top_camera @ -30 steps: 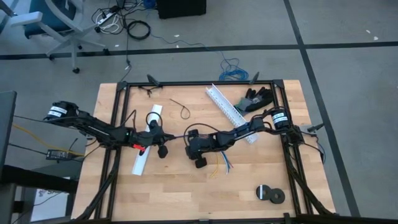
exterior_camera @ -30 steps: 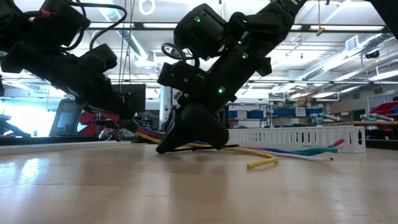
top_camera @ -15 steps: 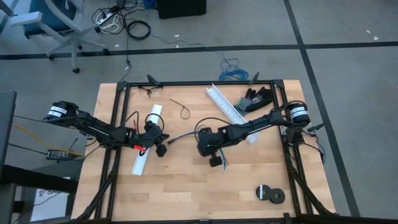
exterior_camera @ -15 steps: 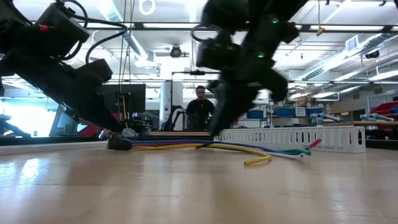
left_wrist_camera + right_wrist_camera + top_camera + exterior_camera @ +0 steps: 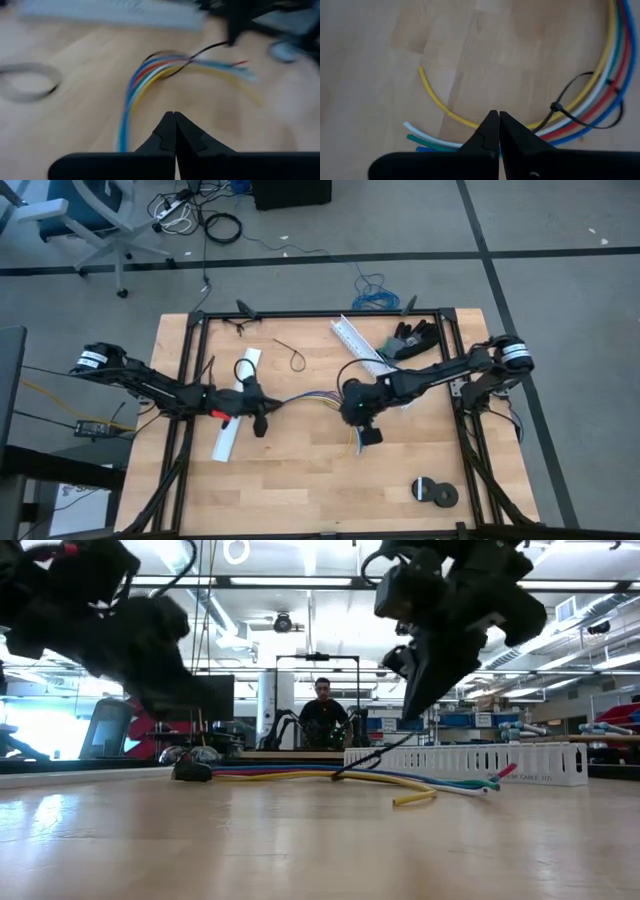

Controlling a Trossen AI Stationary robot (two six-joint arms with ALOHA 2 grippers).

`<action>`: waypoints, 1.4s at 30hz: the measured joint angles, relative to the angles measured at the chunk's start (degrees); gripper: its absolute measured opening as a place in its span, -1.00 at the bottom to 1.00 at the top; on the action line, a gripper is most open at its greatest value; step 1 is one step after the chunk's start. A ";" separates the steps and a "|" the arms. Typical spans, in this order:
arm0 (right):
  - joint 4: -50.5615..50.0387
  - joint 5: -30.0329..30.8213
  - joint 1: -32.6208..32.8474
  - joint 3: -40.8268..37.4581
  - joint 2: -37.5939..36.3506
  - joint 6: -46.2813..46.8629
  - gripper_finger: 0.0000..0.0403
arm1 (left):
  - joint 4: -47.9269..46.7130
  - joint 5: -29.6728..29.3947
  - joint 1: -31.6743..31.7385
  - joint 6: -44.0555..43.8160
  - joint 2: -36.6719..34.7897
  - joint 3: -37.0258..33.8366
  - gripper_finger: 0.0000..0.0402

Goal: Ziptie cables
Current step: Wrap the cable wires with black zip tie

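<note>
The right claw (image 5: 358,416) has slid further toward the right side of the surface (image 5: 300,480) since half a second ago, and the cables (image 5: 312,399) now lie stretched out between the two claws instead of bunched under it. Its fingers are pressed together on the tail of a ziptie (image 5: 570,111) looped around the bundle; the wires' loose ends fan out just beneath it. The left claw (image 5: 258,406) hangs closed, holding nothing, near the bundle's other end beside the white channel (image 5: 235,415)
</note>
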 joint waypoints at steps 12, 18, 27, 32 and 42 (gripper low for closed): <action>4.52 -0.60 -3.44 -0.10 -3.47 -4.25 -1.00 | 7.57 0.23 0.02 14.00 2.00 2.91 -0.85; 6.17 -0.60 -4.76 -0.10 -3.49 -4.92 -1.00 | 8.06 -0.75 1.16 18.90 11.54 9.23 -0.59; 6.30 -0.95 -4.85 -0.10 -3.49 -6.30 -1.00 | 8.14 -0.76 3.81 27.01 28.35 23.52 -0.35; 9.36 -3.00 -4.85 -0.10 -3.49 -7.54 -1.00 | 7.81 4.17 6.23 28.89 33.40 29.14 -0.35; 10.94 -3.75 -5.70 -0.08 -3.49 -8.82 -1.00 | 7.20 15.75 9.53 28.32 36.24 31.82 -0.35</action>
